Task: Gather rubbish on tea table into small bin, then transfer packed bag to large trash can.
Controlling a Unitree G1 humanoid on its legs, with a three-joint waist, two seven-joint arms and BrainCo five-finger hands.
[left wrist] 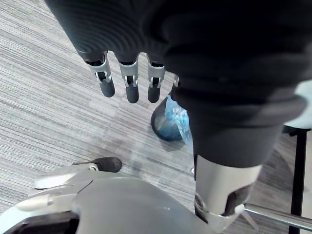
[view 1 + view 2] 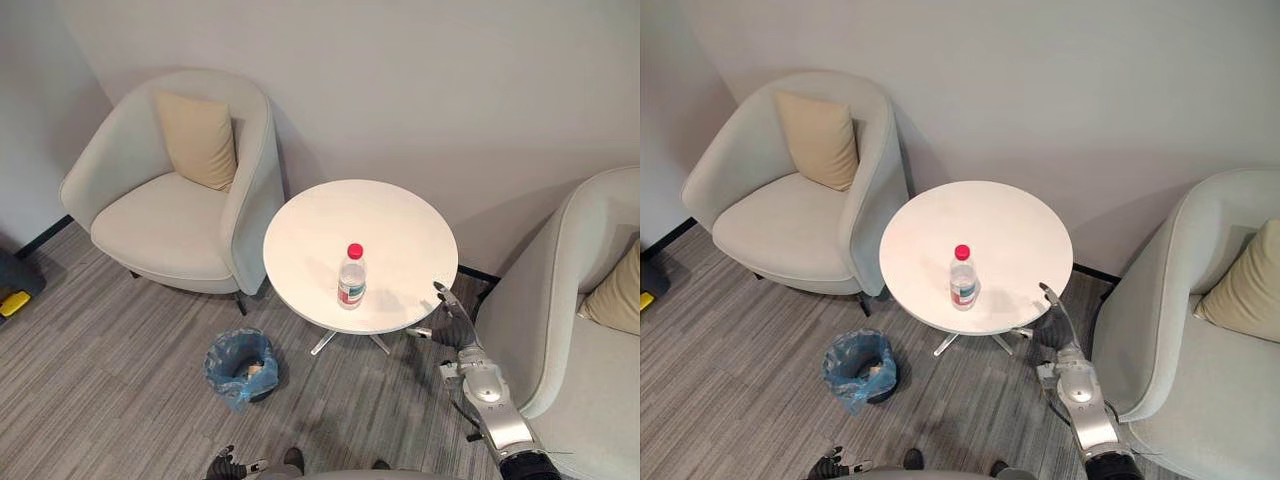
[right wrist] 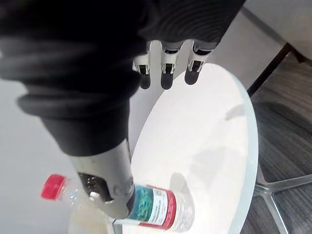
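Hovering open-fingered at the table (image 2: 385, 215) rim, right robot hand (image 2: 452, 322) had upright bottle (image 2: 351, 275) near, to its left.

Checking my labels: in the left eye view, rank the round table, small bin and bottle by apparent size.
1. round table
2. small bin
3. bottle, about as tall as the bin but much narrower

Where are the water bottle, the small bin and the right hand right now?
water bottle (image 2: 351, 290): left eye view, on its label.
small bin (image 2: 220, 372): left eye view, on its blue-lined left wall.
right hand (image 2: 455, 325): left eye view, at the base of its fingers.
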